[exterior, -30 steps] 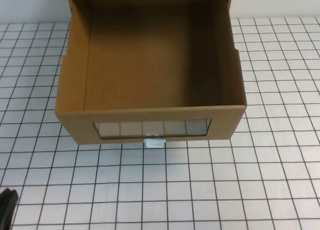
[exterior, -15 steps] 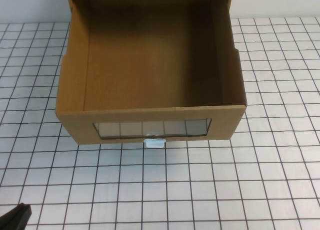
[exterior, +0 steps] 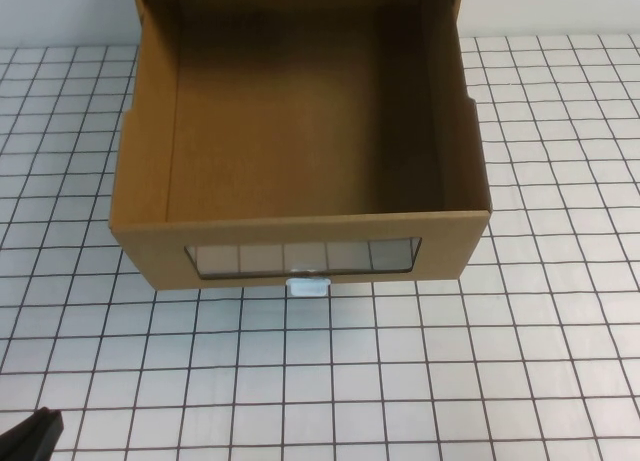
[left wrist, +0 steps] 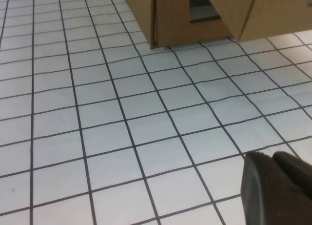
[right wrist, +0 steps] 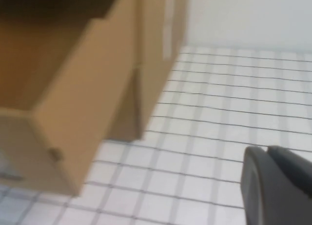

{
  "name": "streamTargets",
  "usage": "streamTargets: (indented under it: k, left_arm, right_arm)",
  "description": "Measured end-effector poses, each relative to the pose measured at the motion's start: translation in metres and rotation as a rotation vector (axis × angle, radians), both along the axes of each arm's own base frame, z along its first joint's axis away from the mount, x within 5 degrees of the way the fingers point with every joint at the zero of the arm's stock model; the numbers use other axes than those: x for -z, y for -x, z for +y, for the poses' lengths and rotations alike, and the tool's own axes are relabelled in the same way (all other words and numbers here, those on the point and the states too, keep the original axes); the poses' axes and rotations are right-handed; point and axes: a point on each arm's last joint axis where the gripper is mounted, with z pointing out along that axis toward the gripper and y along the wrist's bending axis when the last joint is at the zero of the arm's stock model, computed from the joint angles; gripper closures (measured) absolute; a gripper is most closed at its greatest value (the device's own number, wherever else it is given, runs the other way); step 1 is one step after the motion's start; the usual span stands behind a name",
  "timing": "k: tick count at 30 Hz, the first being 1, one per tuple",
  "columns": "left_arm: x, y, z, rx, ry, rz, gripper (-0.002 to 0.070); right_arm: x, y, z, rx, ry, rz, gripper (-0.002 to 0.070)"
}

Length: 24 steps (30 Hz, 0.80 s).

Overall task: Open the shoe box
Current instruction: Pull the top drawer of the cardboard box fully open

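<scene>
The brown cardboard shoe box (exterior: 300, 131) stands at the middle back of the table, its drawer drawn out toward the near side and empty inside. The drawer's front has a clear window (exterior: 305, 256) and a small white pull tab (exterior: 309, 285) below it. My left gripper (exterior: 35, 431) sits at the near left corner, well short of the box (left wrist: 170, 20); its black fingers (left wrist: 258, 186) are shut on nothing. My right gripper (right wrist: 265, 152) is outside the high view; it is shut and empty, hovering beside the box (right wrist: 87, 88) on its right.
A white tabletop with a black grid (exterior: 480, 381) spreads around the box. A pale wall (right wrist: 243, 15) rises behind the table. Nothing else lies on the grid.
My left gripper has shifted slightly at the near left corner of the high view, then stayed still. The box has not moved.
</scene>
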Motion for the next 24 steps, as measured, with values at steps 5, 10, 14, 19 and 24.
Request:
streamTargets:
  k: [5,10,14,19,24]
  left_arm:
    - [0.000,0.000,0.000,0.001,0.000,0.002,0.0677]
    - [0.000,0.000,0.000,0.001,0.000,0.002,0.0677]
    - [0.000,0.000,0.000,0.001,0.000,0.002,0.0677]
    - [0.000,0.000,0.000,0.002,-0.001,0.003,0.0677]
    - [0.000,0.000,0.000,0.002,-0.001,0.003,0.0677]
  right_arm:
    - [0.021,0.016,-0.029,0.194,-0.013,-0.048,0.0689]
    - [0.062,0.046,-0.043,0.308,-0.020,-0.096,0.0689]
    - [0.080,0.062,-0.044,0.314,-0.036,-0.180,0.0689]
    - [0.093,0.069,-0.045,0.324,-0.044,-0.212,0.0690]
    - [0.096,0.069,-0.045,0.329,-0.072,-0.195,0.0690]
